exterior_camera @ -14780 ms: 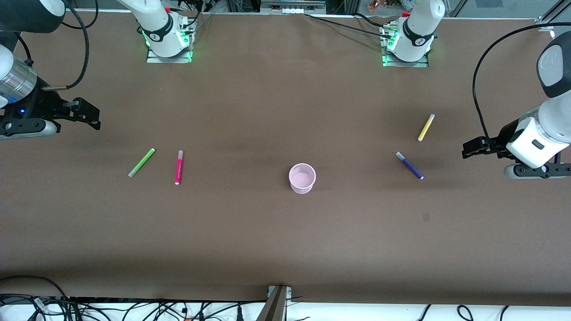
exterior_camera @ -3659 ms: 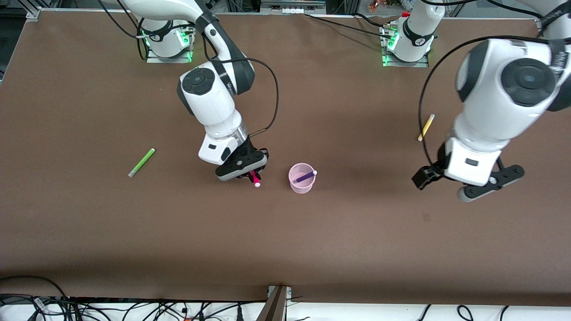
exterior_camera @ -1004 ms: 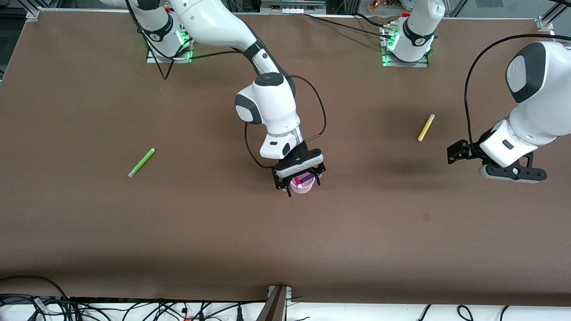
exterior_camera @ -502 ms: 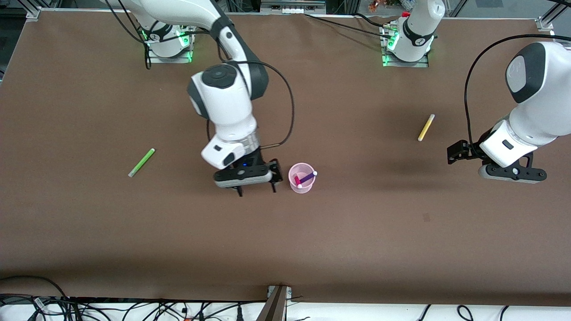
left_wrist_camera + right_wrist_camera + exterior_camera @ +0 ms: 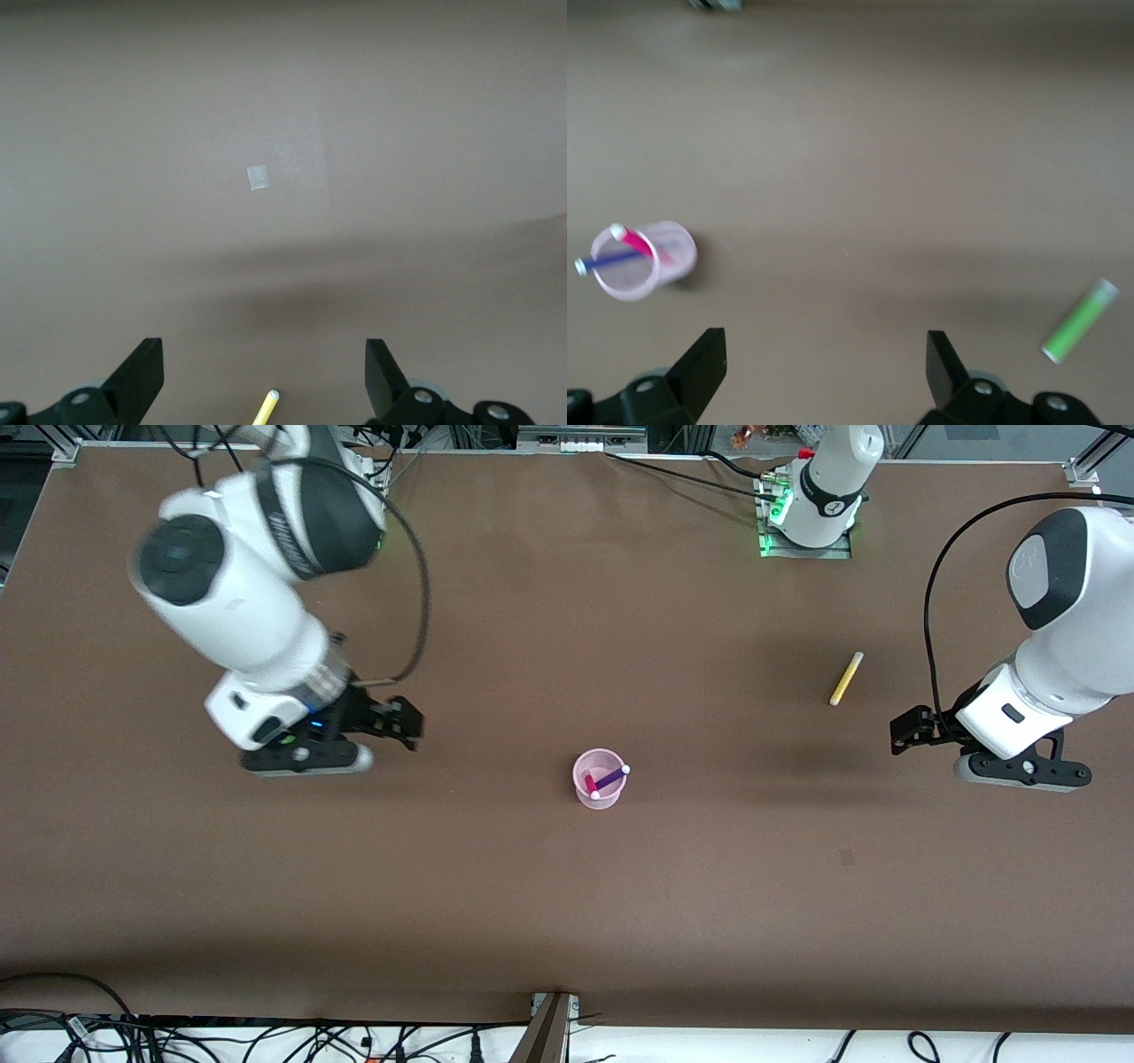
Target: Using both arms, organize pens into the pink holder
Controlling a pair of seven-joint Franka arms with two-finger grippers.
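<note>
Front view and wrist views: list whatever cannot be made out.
Green pen: front view, hidden under the right arm; right wrist view, blurred.
Yellow pen: left wrist view shows only its tip, cut off by the edge.
Pink holder: front view too small to show how deep its pens reach.

Even overhead light; soft shadows; blur
</note>
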